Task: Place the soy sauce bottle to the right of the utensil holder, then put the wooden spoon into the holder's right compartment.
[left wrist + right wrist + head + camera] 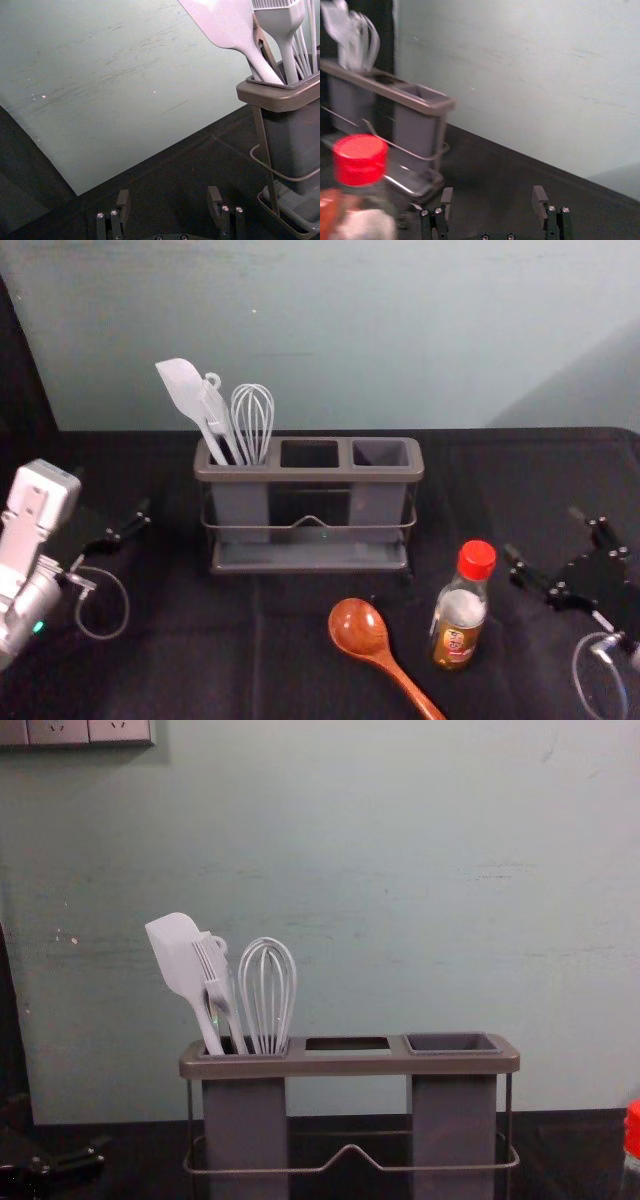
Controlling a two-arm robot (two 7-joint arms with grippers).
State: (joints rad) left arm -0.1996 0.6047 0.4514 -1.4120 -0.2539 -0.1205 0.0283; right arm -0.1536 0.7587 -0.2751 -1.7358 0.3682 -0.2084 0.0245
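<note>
The dark-covered table (pixel 180 670) carries everything. The utensil holder (pixel 310 558) stands upright, pale utensils (pixel 222 415) in its left compartment; its middle and right compartments (pixel 380 452) are empty.

The right pincer (pixel 493 197) is to the right of the holder and nearer the robot, spread and gripping nothing. The left pincer (pixel 169 200), also spread and empty, waits left of the holder, seemingly idle.

The wooden spoon (pixel 360 627) lies in front of the holder, handle slanting away from it toward the robot. The soy sauce bottle (pixel 460 620) stands upright, in front of the holder's right end and slightly outward — between spoon and right pincer.

The bottle step looks to be in hand, not yet done: the right pincer should close around the body, lift, and set it down beside the holder's right end — the spoon comes after. The bottle's small label (pixel 454 643) bears marks like characters, perhaps a brand, but I can't make them out.
</note>
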